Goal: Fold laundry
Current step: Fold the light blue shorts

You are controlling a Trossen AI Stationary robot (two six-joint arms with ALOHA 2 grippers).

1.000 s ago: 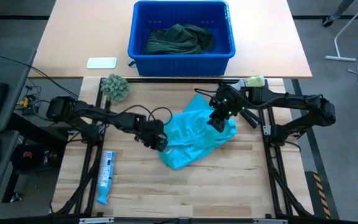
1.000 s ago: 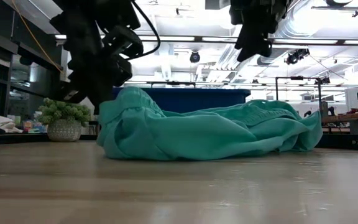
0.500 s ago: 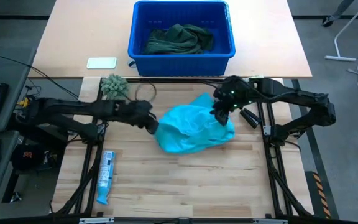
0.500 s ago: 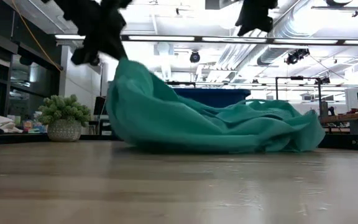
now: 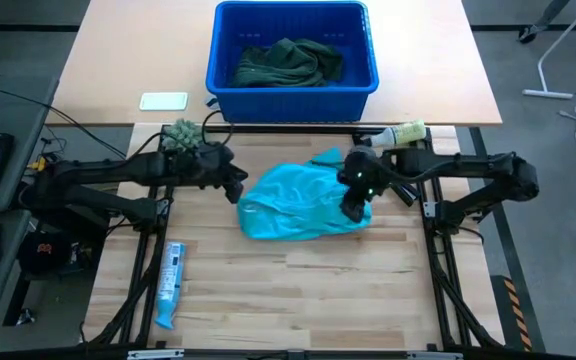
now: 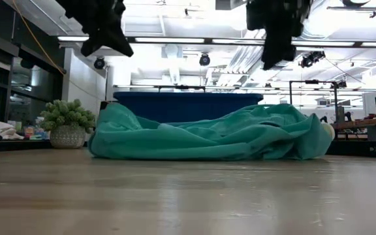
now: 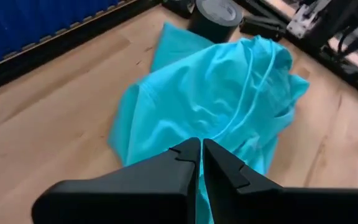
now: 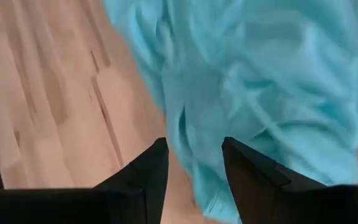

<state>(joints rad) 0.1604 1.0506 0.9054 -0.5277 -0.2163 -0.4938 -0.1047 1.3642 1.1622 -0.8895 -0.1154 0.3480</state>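
A crumpled turquoise shirt lies in a low heap on the wooden table, just in front of the blue plastic bin, where a dark green garment sits bunched so that its shape cannot be made out. The left gripper hangs off the heap's left edge, its fingers pressed together with nothing between them; from the table-level camera it is raised clear of the cloth and cut off by the frame's top. The right gripper is over the shirt's right side, its fingers parted with cloth and bare wood showing in the gap; whether the tips touch the fabric is hard to judge, since the overhead camera hides them behind the wrist and the low camera shows only a dark mass above the heap. A small fuzzy plant stands at the table's back left corner, partly covered by the left arm. A blue-and-white packet lies near the front left.
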